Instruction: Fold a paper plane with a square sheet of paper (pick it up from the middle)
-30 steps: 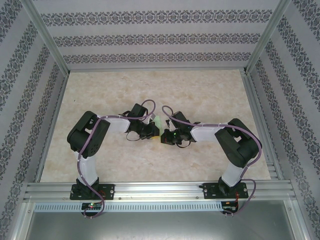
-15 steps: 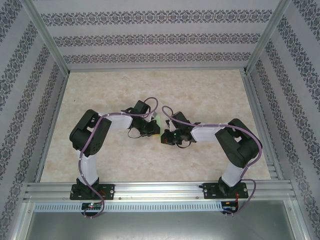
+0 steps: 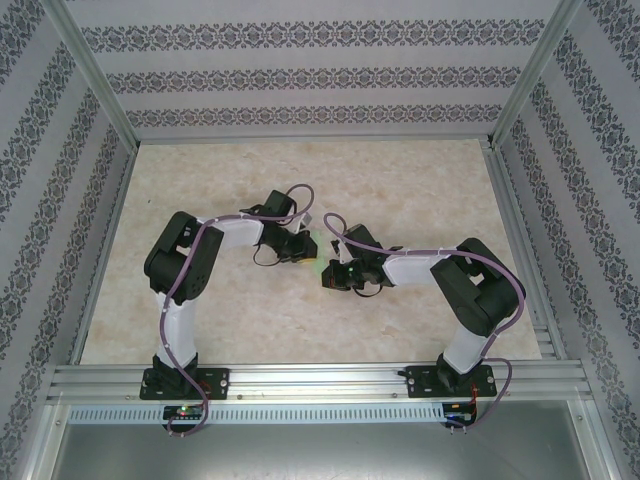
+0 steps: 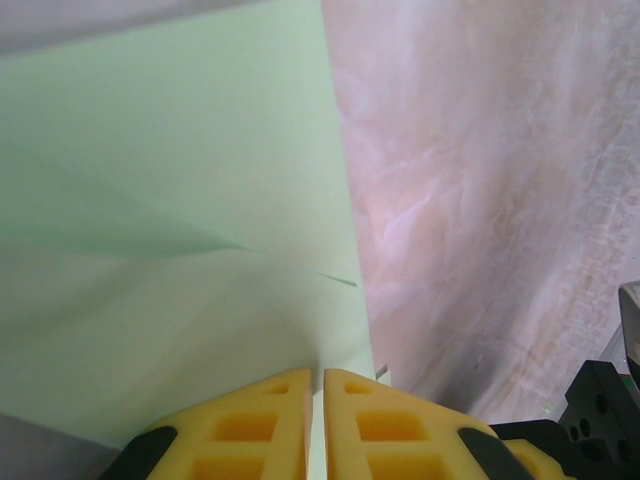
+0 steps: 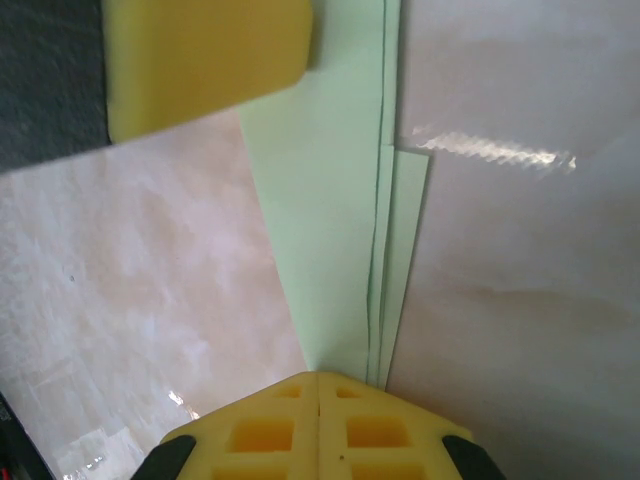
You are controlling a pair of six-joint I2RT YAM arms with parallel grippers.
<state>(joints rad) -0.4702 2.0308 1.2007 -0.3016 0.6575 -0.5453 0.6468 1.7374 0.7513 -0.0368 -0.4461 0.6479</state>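
We see a beige marbled tabletop (image 3: 400, 190) boxed in by patterned walls (image 3: 300, 75) and an aluminium frame (image 3: 310, 380) along the near edge. The left arm (image 3: 185, 270) and the right arm (image 3: 470, 290) both bend inward, so the two hands meet over the middle of the tabletop. The left hand (image 3: 305, 250) sits a bit farther and to the left, and the right hand (image 3: 328, 278) is just beside it, nearer and to the right. The folded green paper (image 3: 316, 262) shows from the top as a small sliver between the two hands. In the left wrist view the paper (image 4: 170, 200) is a wide pale green panel with faint creases. It runs down into the left hand (image 4: 317, 378), whose yellow fingers (image 4: 250, 430) are nearly pressed together and sit over its edge without pinching it. A black part of the right hand (image 4: 600, 410) sits at the lower right. In the right wrist view the paper (image 5: 330, 250) is a narrow strip with layered edges. The right hand (image 5: 318, 380) has its pads squeezed together on the strip's near tip, and a left-hand finger (image 5: 205, 65) sits at its far end. We cannot tell whether the paper touches the tabletop.
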